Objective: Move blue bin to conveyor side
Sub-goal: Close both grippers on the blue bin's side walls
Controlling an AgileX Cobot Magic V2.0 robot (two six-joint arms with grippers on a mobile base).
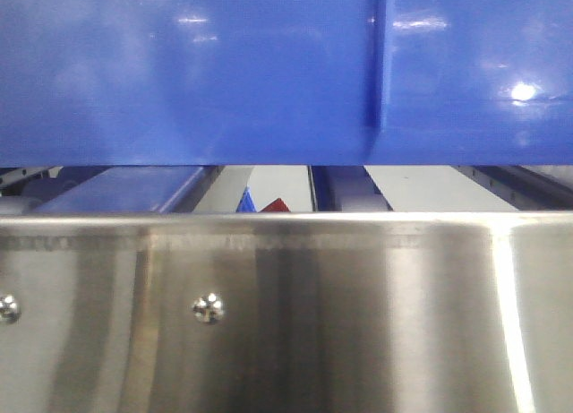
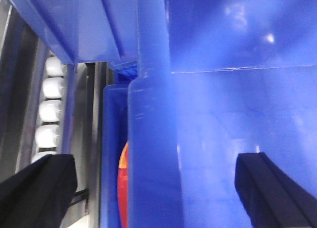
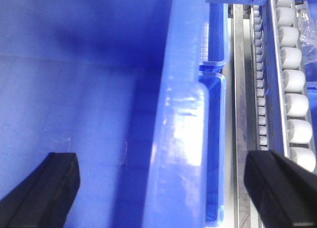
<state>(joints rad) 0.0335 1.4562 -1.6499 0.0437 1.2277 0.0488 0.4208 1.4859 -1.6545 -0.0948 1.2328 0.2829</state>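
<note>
Bright overhead light; glare spots on blue bin (image 1: 224, 73) wall, vertical streaks on steel panel (image 1: 358, 323). Both wrist views soft and hazy.

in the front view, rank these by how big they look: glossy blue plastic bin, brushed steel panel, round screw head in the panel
1-2. brushed steel panel and glossy blue plastic bin: nearly equal, both cropped by the frame, so unranked
3. round screw head: by far the smallest

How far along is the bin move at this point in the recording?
Done: the left end effector and right end effector each straddle a rim of the blue bin. In hand: both are open, so nothing is clamped. Left: close, lift and carry the bin; a conveyor with white rollers is in view, but arrival is unconfirmed.
</note>
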